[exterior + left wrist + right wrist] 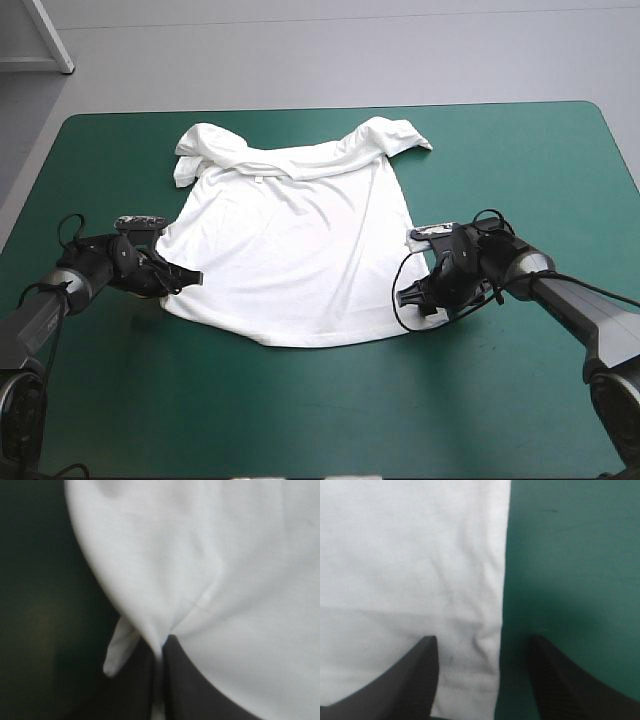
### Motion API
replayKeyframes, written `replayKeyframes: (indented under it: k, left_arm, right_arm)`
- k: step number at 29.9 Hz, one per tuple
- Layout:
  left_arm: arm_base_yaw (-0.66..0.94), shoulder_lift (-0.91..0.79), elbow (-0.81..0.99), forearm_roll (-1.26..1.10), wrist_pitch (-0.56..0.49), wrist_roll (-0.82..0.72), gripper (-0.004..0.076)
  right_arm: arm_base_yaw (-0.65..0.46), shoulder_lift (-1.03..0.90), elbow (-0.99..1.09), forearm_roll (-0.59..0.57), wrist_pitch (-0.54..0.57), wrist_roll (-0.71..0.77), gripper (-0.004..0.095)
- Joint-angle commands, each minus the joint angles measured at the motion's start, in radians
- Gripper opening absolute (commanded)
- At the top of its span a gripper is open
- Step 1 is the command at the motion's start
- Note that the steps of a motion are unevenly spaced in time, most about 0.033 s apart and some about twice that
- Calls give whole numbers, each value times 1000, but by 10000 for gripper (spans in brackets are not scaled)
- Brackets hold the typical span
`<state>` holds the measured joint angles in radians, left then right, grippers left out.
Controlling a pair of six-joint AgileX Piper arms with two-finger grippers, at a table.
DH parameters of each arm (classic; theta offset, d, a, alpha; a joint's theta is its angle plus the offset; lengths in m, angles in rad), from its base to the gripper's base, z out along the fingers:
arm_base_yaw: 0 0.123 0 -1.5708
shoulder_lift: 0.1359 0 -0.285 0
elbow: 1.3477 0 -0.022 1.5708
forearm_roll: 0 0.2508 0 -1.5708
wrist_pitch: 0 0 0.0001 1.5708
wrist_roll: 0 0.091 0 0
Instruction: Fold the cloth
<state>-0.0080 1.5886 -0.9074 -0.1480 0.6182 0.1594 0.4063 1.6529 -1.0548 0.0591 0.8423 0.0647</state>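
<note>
The white T-shirt (290, 240) lies spread flat in the middle of the table, with its collar and bunched sleeves toward the far edge and its hem toward the near edge. My left gripper (190, 277) is at the shirt's near left corner. In the left wrist view this gripper (160, 652) is shut on a pinched fold of the T-shirt (225, 555). My right gripper (405, 295) rests low at the near right corner. In the right wrist view it (482, 641) stands open, and the side edge of the T-shirt (395, 555) runs between its fingers.
The teal-green cover (520, 160) shows in wide strips to the left, right and near side of the shirt. The far sleeves lie a short way from the table's far edge.
</note>
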Motion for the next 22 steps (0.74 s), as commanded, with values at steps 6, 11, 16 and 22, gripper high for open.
replayKeyframes:
  k: [6, 11, 16, 22]
  left_arm:
    - [-17, -36, 17, -88, 24, 1, -10]
    - [-17, -143, -50, -88, 49, 1, -10]
    - [-17, -252, -214, -88, 123, -3, -10]
    - [-17, -339, -546, -78, 242, -3, -10]
  right_arm:
    - [4, -16, 98, 100, -153, -47, -12]
    - [4, -109, -1, 85, -118, -56, -16]
    - [4, -221, -208, -5, -23, -26, -16]
    - [4, -288, -524, -187, 138, 35, -16]
